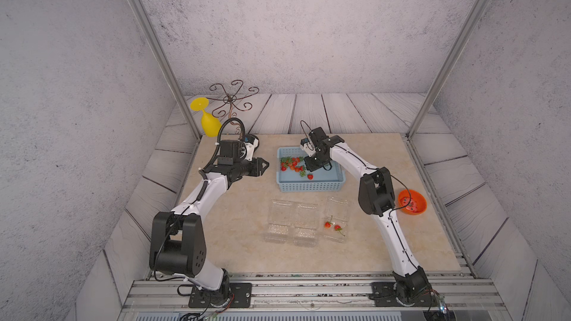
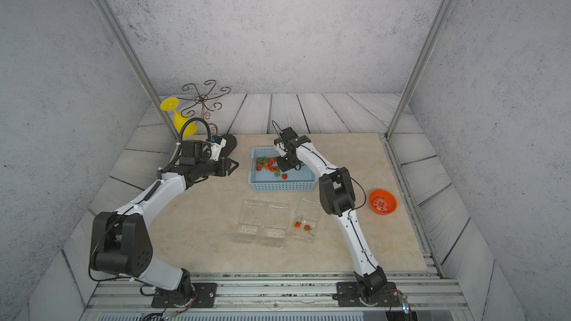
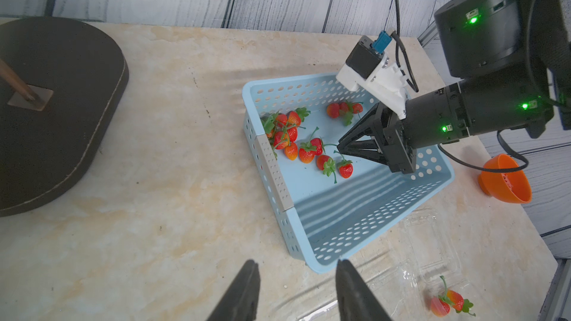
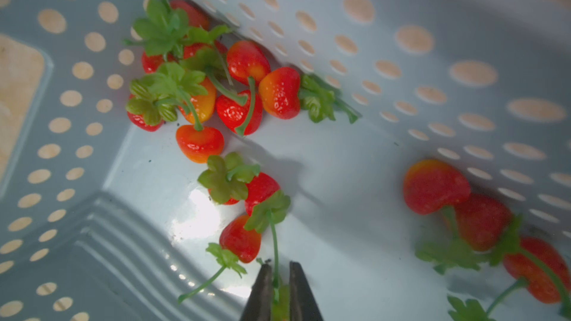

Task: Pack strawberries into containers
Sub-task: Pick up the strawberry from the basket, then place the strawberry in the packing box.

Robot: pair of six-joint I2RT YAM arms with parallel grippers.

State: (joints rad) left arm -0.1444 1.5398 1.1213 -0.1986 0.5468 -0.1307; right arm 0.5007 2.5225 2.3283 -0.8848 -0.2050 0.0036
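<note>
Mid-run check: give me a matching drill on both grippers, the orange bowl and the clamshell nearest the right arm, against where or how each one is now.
Things:
1. right gripper
2. left gripper
3. orange bowl
4. rightmost clamshell container

States:
A. holds two strawberries
B. open and empty, over the table beside the blue basket
C. near the table's right edge
D. shut on a strawberry stem inside the blue basket

Pairs: 1-D, 2-B, 3-C, 4-A

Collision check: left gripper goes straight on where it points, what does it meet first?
Probably the blue basket, its wall facing the left gripper; height is unclear, so it might pass over the rim.
</note>
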